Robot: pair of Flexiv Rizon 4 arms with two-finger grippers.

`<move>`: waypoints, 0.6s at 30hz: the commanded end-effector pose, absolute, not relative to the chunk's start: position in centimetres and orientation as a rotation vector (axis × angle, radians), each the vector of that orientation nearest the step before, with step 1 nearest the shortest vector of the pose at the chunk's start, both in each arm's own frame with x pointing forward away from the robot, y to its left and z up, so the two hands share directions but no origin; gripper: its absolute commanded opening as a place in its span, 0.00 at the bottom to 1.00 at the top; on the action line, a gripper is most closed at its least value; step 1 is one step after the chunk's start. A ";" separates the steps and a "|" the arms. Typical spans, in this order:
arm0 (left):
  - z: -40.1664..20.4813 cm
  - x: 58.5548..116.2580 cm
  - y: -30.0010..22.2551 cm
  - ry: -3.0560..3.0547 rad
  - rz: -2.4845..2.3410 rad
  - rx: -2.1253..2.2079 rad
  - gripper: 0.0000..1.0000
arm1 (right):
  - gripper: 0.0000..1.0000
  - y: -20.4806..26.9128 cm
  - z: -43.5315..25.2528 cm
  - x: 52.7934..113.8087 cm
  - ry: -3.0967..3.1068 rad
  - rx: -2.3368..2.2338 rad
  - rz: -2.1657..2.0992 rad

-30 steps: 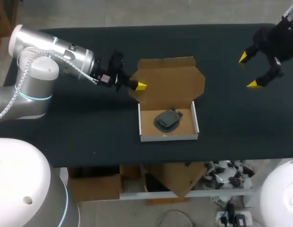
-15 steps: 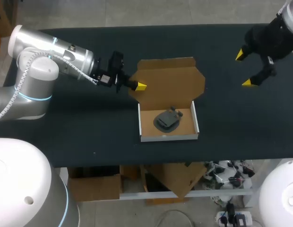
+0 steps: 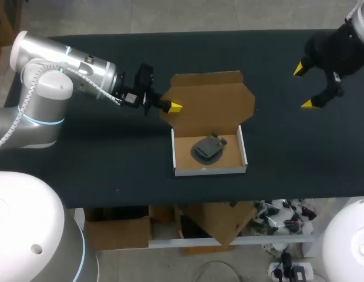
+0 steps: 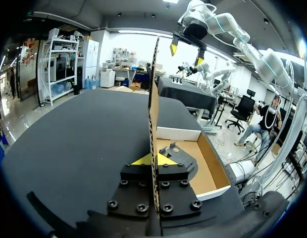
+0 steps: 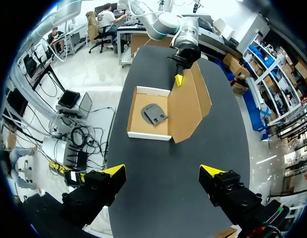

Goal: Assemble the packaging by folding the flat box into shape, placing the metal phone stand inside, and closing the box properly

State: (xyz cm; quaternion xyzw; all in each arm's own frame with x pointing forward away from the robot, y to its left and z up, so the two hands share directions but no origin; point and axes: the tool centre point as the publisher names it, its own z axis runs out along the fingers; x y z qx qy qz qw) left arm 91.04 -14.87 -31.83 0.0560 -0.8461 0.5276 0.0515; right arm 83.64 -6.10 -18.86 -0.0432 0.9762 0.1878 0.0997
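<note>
Since the thin brown cardboard lid (image 3: 211,97) looks floppy, left gripper (image 3: 175,107) pinches its left edge; right gripper (image 3: 304,86) hangs open.

A table (image 3: 111,167) with a dark, matte top, possibly cloth-covered, is seen spanning the head view from 9 to 3 o'clock. Its far edge lies toward 12 o'clock and its near edge toward 6 o'clock.

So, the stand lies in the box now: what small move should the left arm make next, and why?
Probably swing the lid forward and down over the tray. The left gripper grips the lid's edge, the lid stands open, the phone stand lies inside, and the right gripper hangs open, far off.
</note>
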 end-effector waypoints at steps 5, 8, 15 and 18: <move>-32.0 91.1 -14.9 -2.574 1.608 0.170 0.00 | 1.00 -5.4 -18.8 83.8 2.903 -0.059 0.493; -32.0 91.1 -14.9 -2.574 1.608 0.170 0.00 | 1.00 -5.2 -18.8 83.8 2.906 -0.037 0.471; -31.9 90.5 -15.1 -2.652 1.611 0.120 0.00 | 1.00 -4.4 -18.9 83.7 2.912 -0.026 0.417; -32.0 90.2 -15.2 -2.680 1.618 0.104 0.00 | 1.00 -4.0 -18.9 83.7 2.908 -0.022 0.402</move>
